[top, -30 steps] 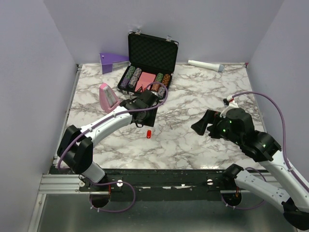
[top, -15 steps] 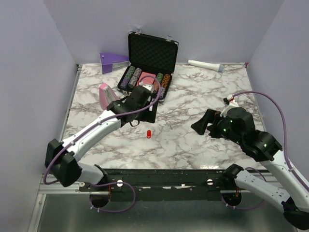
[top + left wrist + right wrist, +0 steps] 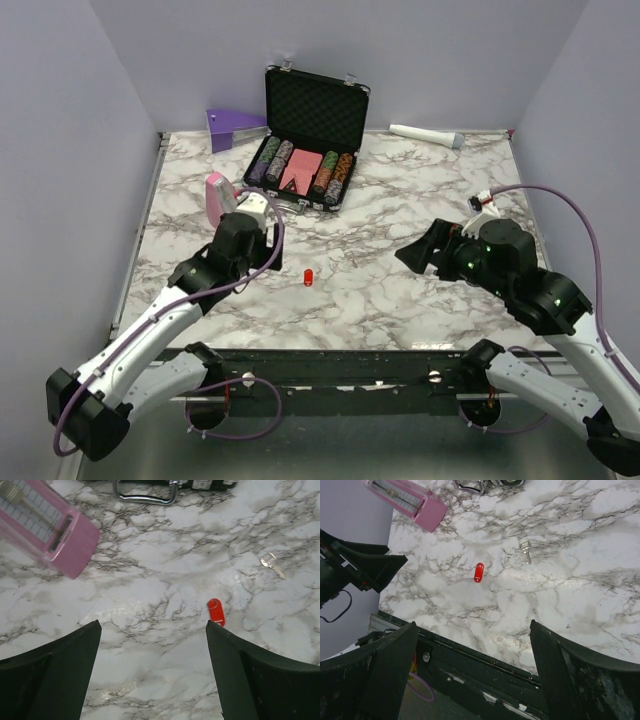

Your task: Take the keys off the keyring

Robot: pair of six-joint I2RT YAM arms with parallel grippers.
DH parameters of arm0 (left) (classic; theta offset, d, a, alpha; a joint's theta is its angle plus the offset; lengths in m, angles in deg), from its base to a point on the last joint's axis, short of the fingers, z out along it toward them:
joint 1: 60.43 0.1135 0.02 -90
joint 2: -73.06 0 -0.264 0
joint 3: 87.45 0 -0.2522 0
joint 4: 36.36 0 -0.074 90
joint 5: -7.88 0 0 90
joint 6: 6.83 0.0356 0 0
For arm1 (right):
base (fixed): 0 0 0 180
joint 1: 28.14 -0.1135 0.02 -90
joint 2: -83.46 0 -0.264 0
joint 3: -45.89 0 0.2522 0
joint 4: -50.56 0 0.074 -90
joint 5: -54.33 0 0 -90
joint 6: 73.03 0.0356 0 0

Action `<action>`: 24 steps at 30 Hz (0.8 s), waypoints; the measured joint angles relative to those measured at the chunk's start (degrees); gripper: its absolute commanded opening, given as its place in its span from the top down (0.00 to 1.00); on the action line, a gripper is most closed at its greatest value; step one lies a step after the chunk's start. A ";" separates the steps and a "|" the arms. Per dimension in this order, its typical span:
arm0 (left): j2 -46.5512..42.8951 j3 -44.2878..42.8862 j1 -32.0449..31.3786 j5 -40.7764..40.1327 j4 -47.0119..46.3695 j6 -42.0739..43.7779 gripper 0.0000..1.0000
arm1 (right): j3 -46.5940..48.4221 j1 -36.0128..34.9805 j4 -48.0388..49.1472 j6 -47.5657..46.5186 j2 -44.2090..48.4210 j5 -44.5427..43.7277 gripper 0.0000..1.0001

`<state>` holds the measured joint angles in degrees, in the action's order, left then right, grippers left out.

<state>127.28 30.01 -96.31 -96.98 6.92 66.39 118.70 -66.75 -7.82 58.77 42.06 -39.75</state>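
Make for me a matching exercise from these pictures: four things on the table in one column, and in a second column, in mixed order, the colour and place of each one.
Column one:
1. keyring
2. key
3. wedge-shaped box
4. chip case

Column two:
A. black, lid open, at the far side of the table
B. silvery, lying apart from the keyring
C. red, close ahead of the open left pincer
D. pink, near the table's left side

Pairs: 1-C, 2-B, 3-D, 4-A.
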 measured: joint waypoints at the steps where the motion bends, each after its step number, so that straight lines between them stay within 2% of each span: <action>1: -1.49 2.25 1.11 -0.20 -1.42 0.61 0.02 | 0.11 0.00 -0.02 0.17 0.07 0.09 0.00; 9: -10.43 16.74 13.66 -0.46 -15.63 4.22 0.01 | 1.79 0.00 -0.07 1.25 0.46 2.03 0.00; 13: -8.48 20.72 20.09 0.15 -22.27 5.64 0.01 | 3.21 0.00 -0.33 2.56 -1.16 4.11 0.00; 19: -6.16 28.76 23.30 0.28 -35.34 9.42 0.01 | 4.52 0.00 -2.21 4.79 -4.15 5.16 0.00; 24: -0.90 31.91 26.40 0.33 -44.48 10.82 0.01 | 5.18 0.00 -2.23 5.16 -4.57 5.84 0.00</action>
<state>126.38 61.93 -69.91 -96.65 -37.56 77.21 123.88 -66.75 -10.05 63.93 37.49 -33.91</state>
